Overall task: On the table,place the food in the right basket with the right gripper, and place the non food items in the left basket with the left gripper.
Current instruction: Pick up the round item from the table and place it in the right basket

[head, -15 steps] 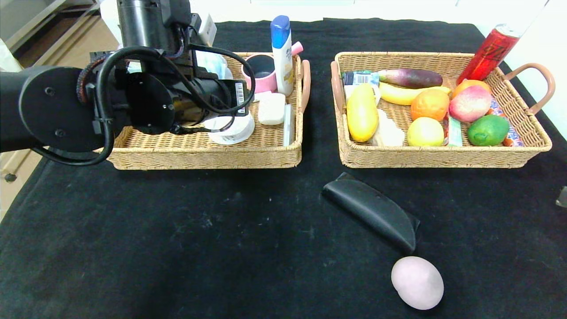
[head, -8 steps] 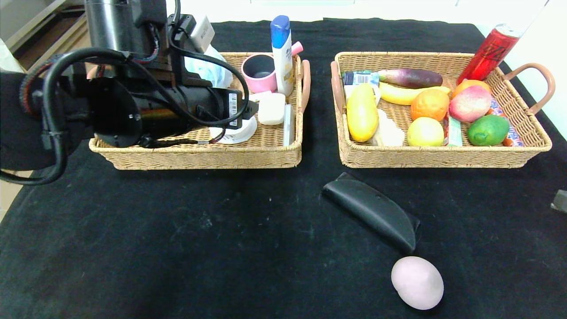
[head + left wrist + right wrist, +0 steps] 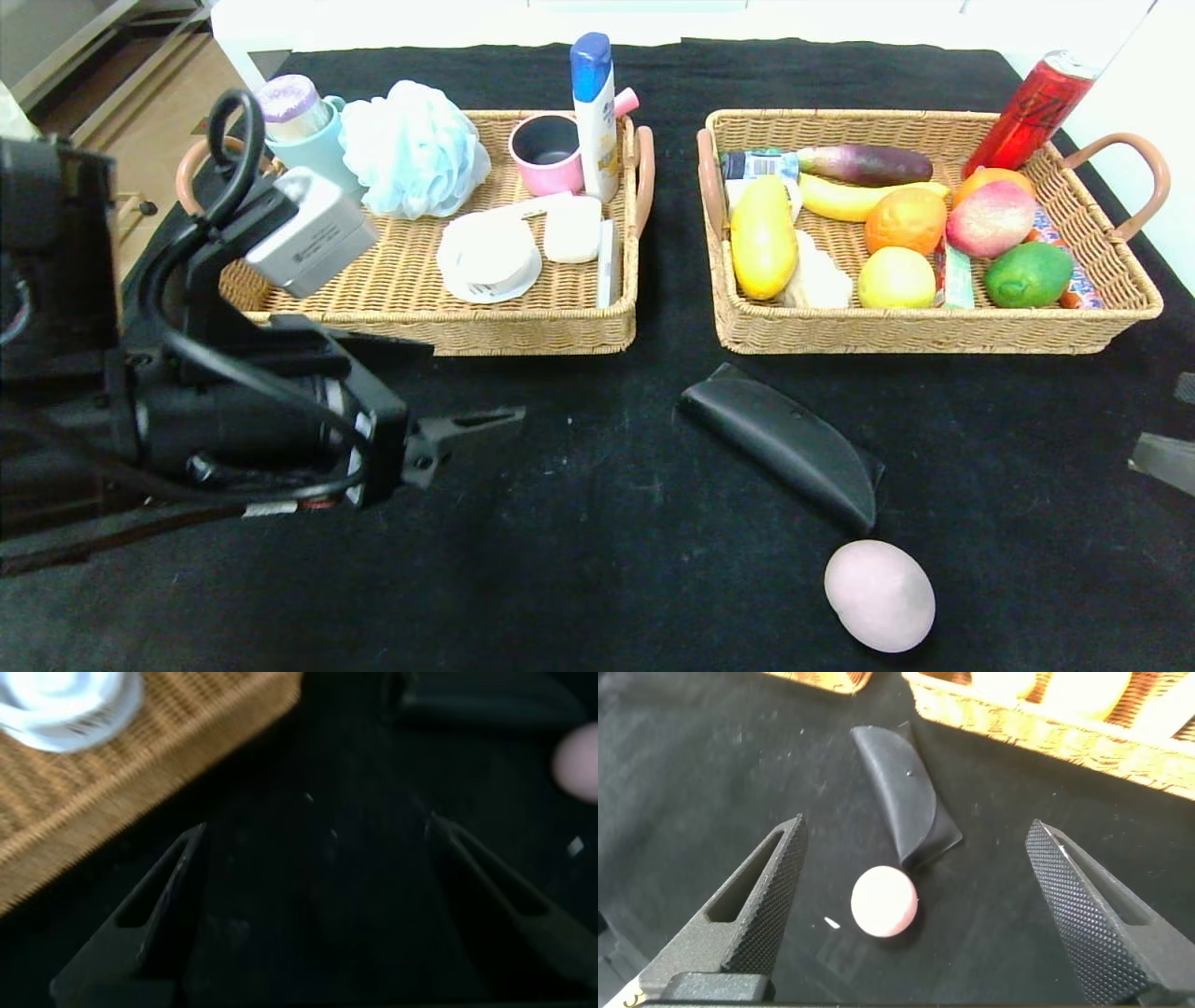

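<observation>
Head view: the left pincer (image 3: 467, 434) hangs empty at 8 o'clock over the worktop (image 3: 579, 551); black pouch (image 3: 784, 446) and pinkish bun (image 3: 879, 595) lie at 4 o'clock.

Left wrist view: its fingers (image 3: 149, 919) are spread wide.

Right wrist view: the right pincer (image 3: 920, 919) gapes empty above both.

Left pincer (image 3: 509, 418) hovers over the black surface (image 3: 560, 560), in front of the left basket (image 3: 420, 317); both fingers show. White ridged tub (image 3: 488, 254) lies inside that basket. Black pouch (image 3: 784, 446) and pale bun (image 3: 879, 595) rest on the surface, nearly touching, in front of the right basket (image 3: 934, 331). Right pincer (image 3: 1162, 459) barely enters at the right edge.
</observation>
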You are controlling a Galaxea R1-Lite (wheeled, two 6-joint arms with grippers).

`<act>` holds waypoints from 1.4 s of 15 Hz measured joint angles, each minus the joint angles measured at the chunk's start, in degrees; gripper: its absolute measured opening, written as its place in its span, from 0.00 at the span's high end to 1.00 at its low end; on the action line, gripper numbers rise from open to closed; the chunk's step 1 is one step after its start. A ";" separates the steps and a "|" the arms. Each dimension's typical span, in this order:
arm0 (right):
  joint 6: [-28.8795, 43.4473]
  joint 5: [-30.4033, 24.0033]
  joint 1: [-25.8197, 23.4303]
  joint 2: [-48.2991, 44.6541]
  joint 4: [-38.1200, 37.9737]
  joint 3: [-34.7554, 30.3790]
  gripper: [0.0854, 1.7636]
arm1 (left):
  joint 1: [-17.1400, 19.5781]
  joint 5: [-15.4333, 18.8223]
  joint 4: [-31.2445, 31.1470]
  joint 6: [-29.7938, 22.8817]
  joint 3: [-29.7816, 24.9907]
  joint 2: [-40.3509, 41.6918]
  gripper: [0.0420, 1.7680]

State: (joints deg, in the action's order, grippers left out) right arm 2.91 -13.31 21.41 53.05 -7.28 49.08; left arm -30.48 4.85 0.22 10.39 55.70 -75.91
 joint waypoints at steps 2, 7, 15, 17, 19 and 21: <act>-0.07 0.12 0.41 0.17 -0.05 -0.27 0.03 | 0.05 3.44 -0.04 2.23 -6.25 4.78 0.06; -0.05 1.11 1.55 2.67 -5.07 1.11 0.03 | 0.13 6.67 0.51 3.06 -15.18 12.79 0.05; 15.24 27.20 22.94 11.93 -20.94 10.76 0.03 | 0.09 6.83 0.18 3.33 -15.91 16.54 0.04; 27.06 33.18 29.06 17.40 -26.48 14.48 0.03 | 0.07 6.78 0.05 3.39 -15.82 17.13 0.04; 34.77 35.66 32.52 22.63 -30.29 16.93 0.03 | 0.02 6.75 0.02 3.52 -15.79 17.70 0.04; 37.85 36.27 33.69 26.38 -31.50 17.83 0.03 | -0.02 6.78 0.02 3.52 -15.79 17.92 0.04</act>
State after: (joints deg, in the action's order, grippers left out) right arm 40.77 22.95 55.10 79.43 -38.78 66.91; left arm -30.50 11.63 0.24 13.91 39.91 -57.99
